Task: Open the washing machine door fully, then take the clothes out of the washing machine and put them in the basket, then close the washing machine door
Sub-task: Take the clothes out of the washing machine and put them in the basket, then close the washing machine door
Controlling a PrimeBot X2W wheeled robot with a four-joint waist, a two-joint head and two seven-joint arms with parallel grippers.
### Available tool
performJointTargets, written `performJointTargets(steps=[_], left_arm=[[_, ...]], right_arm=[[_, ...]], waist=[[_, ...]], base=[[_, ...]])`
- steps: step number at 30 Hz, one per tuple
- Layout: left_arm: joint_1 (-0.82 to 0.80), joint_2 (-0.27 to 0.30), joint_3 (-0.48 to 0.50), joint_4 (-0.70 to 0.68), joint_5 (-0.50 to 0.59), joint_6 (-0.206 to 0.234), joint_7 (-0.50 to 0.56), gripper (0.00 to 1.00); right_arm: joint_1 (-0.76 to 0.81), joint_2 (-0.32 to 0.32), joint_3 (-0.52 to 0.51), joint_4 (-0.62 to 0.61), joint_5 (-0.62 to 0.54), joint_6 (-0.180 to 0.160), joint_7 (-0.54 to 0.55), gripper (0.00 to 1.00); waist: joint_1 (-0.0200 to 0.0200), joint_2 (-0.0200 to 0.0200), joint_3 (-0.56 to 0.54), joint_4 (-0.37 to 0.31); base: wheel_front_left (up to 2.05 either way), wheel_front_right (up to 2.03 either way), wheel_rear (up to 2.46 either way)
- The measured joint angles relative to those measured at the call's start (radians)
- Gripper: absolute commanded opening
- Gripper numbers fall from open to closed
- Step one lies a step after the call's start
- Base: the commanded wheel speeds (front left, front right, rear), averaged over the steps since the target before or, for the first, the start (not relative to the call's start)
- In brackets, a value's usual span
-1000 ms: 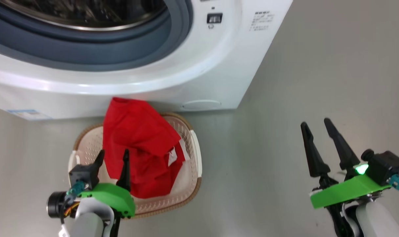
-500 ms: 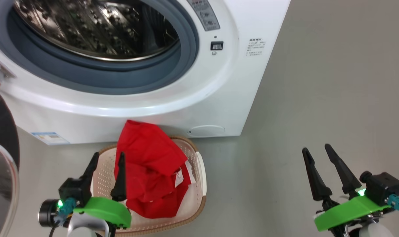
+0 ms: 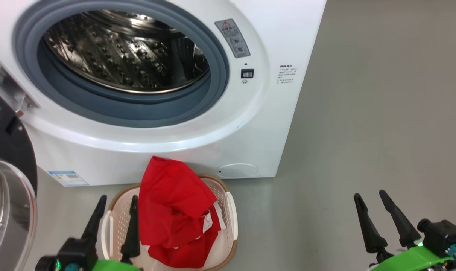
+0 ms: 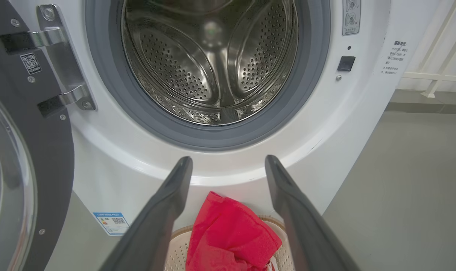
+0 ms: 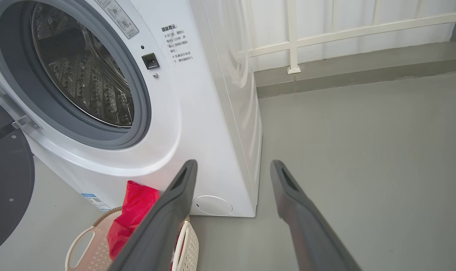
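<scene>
Left claw (image 3: 119,198) and right claw (image 3: 370,194) gape empty, the bright red clothes (image 3: 175,210) lie in the cream perforated plastic basket (image 3: 231,210) before the white boxy washing machine (image 3: 280,37), so we judge its round black-rimmed glass door (image 3: 6,150), open at left, needs one broad, steady push shut.

clothes (image 3: 174,214) in basket (image 3: 231,210), basket before washing machine (image 3: 280,124), door (image 3: 6,158) left

Washing machine (image 3: 167,150) before me: white front-loader, perforated steel drum (image 3: 126,56) exposed. Washing machine door (image 3: 8,146) swung wide at my left, black rim, glass bowl. Clothes (image 3: 175,214), red with white trim, heaped in cream, brown-rimmed basket (image 3: 230,210) on the floor at machine's base.
</scene>
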Motion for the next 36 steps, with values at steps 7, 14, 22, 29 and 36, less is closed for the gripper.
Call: performJointTargets(steps=[7, 14, 22, 29, 36], left_arm=[[0.091, 0.002, 0.017, -0.088, 0.007, 0.002, 0.000, 1.00], [0.115, 0.003, 0.013, -0.103, 0.005, 0.011, 0.000, 1.00], [0.115, 0.004, 0.001, -0.110, 0.003, 0.020, 0.000, 1.00], [0.115, 0.004, -0.001, -0.109, 0.002, 0.021, 0.000, 1.00], [0.115, 0.005, -0.004, -0.107, 0.002, 0.021, 0.000, 1.00]], right_arm=[[0.035, 0.003, -0.015, -0.001, 0.000, 0.000, 0.000, 1.00], [0.037, 0.003, -0.030, -0.002, 0.000, 0.000, 0.000, 1.00], [0.037, 0.003, -0.030, -0.003, 0.000, 0.000, 0.000, 1.00], [0.038, 0.003, -0.030, -0.003, 0.000, 0.000, 0.000, 1.00], [0.048, 0.004, -0.029, -0.002, 0.000, 0.000, 0.000, 1.00]], waist=[[0.0000, 0.0000, -0.024, -0.001], [0.0000, 0.0000, -0.028, 0.003], [0.0000, 0.0000, -0.032, 0.004], [0.0000, 0.0000, -0.037, 0.003], [0.0000, 0.0000, -0.044, 0.000]], base=[[0.00, 0.00, 0.00], [0.00, 0.00, 0.00], [0.00, 0.00, 0.00], [-0.34, 0.34, 0.00], [-1.29, 1.28, 0.02]])
